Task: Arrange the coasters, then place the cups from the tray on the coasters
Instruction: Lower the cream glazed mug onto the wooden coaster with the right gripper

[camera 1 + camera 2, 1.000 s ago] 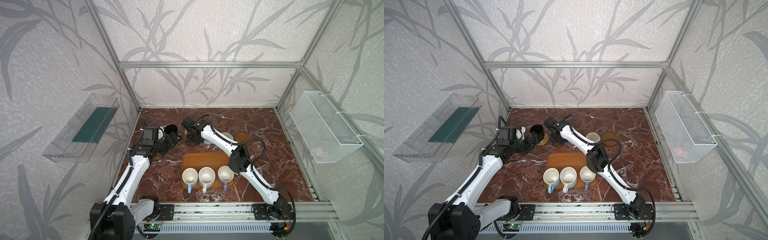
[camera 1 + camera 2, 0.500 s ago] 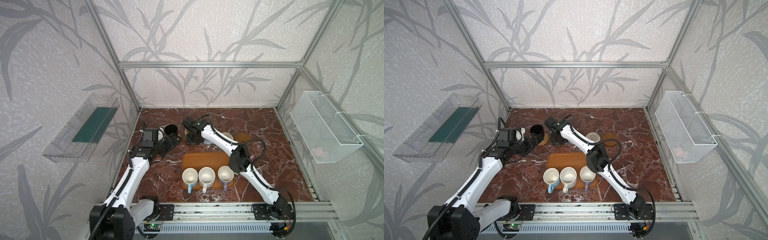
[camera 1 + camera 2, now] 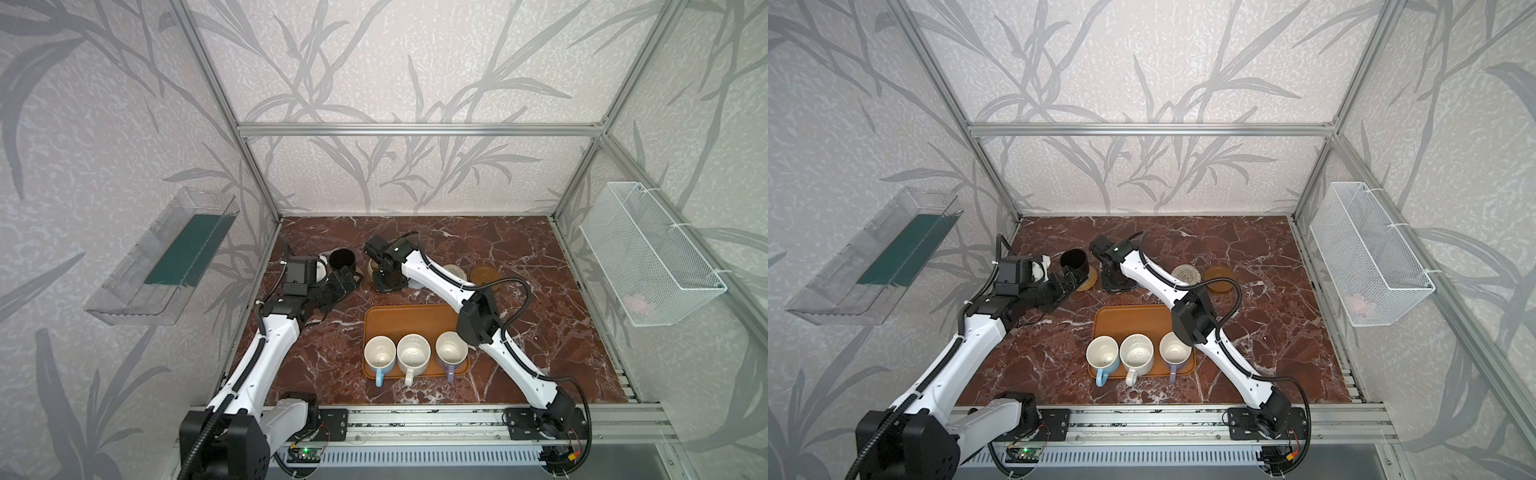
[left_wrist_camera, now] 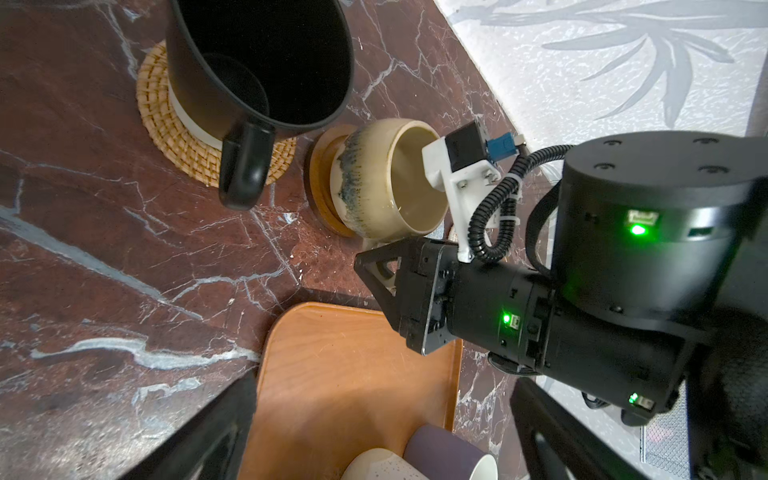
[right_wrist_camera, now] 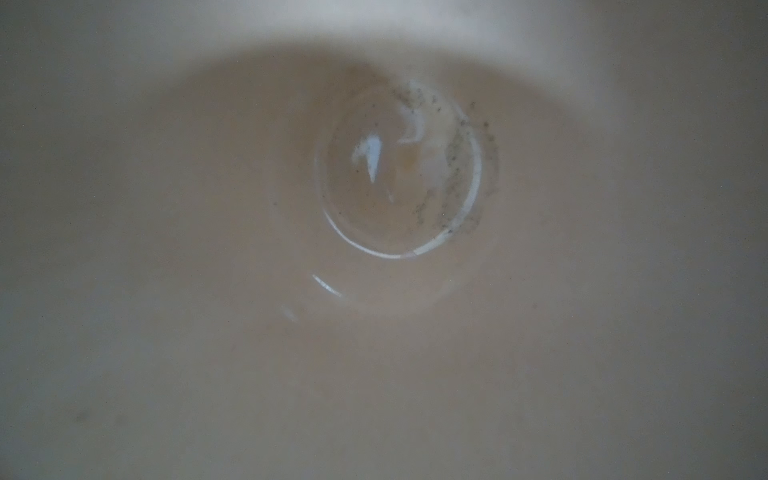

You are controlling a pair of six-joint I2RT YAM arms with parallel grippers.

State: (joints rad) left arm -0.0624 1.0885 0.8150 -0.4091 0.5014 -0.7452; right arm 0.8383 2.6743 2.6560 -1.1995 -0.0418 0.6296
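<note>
Left gripper [image 3: 348,277]: jaws spread wide, released, gripping nothing. It sits just beside the black tapered mug [image 3: 341,258].

That mug stands upright on the tan woven rattan coaster [image 4: 166,124], back left of the red-brown marble tabletop [image 3: 519,249].

Next right is the squat cream-yellow mug [image 4: 374,178], upright on a glossy brown saucer-like coaster [image 4: 320,183], close to the rattan one but not touching it.

Right gripper [image 4: 376,266] is down at this mug's side, and its wrist view looks straight into the glazed bowl. Fingers are hidden behind the gripper body, so I cannot tell whether it's clenched or let go.

Further right along the back:
- blue-grey coiled rope coaster [image 3: 414,285], mostly under the right arm
- cream coiled rope coaster [image 3: 455,272], bare
- second glossy brown saucer-like coaster [image 3: 484,274], bare

Flat orange-brown rectangular tray [image 3: 399,320] lies centre, nearer the arm bases. Its near edge holds three mugs in a row: light blue mug [image 3: 379,353], speckled white mug [image 3: 413,353], lavender mug [image 3: 451,349]. All are upright, with handles overhanging the rim.
</note>
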